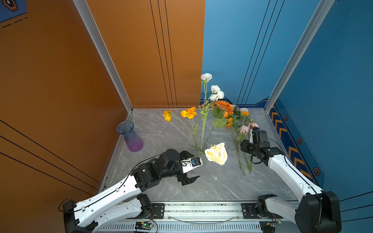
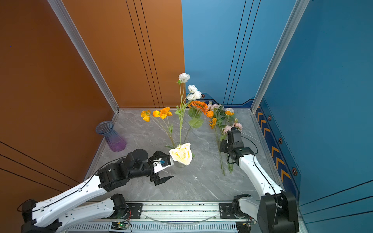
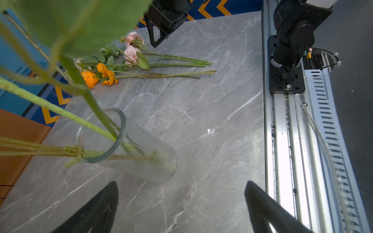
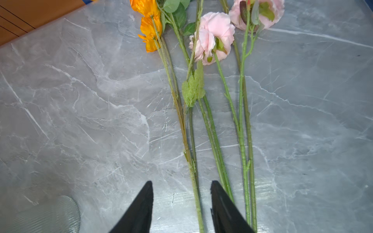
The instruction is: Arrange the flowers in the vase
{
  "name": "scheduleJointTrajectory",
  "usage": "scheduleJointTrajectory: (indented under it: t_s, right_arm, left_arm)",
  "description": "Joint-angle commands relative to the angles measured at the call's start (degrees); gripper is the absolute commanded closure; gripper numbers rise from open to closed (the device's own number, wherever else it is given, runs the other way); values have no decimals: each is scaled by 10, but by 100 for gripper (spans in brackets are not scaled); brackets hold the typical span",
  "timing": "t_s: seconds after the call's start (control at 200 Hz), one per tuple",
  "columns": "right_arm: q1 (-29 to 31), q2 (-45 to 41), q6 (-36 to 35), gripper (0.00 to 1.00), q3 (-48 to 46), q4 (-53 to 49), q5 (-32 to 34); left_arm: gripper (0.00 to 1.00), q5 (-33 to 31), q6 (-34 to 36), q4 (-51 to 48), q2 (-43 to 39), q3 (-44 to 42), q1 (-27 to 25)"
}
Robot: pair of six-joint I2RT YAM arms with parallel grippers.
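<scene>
flowers (image 1: 244, 129) lying flat, blooms far, stems near

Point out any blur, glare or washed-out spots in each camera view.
Left wrist view: the big leaf close to the lens is badly blurred, and the metal rail glares white. Right wrist view: the stems are sharp, with a soft sheen on the table beside them. Both top views: the cream rose looks washed out.

A: How many vases (image 1: 130, 139) on the bench (image 1: 161, 181)?
B: You've two: one purple, plus one clear vase (image 3: 145, 159).
A: Flowers (image 1: 224, 106)?
B: You've one cream rose (image 1: 216, 153); the rest overlap, uncountable.
</scene>
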Motion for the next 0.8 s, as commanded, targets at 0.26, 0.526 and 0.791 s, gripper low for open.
scheduleJointTrajectory:
  t_s: [0.26, 0.526, 0.791]
  right_arm:
    - [1, 146, -24, 66, 59, -77, -39]
    - [26, 184, -23, 65, 60, -113, 16]
    - [48, 235, -29, 72, 84, -126, 41]
  left_arm:
    - [2, 57, 8, -20, 17, 29, 40]
    - [2, 87, 2, -19, 27, 36, 59]
    - [2, 84, 2, -20, 22, 36, 59]
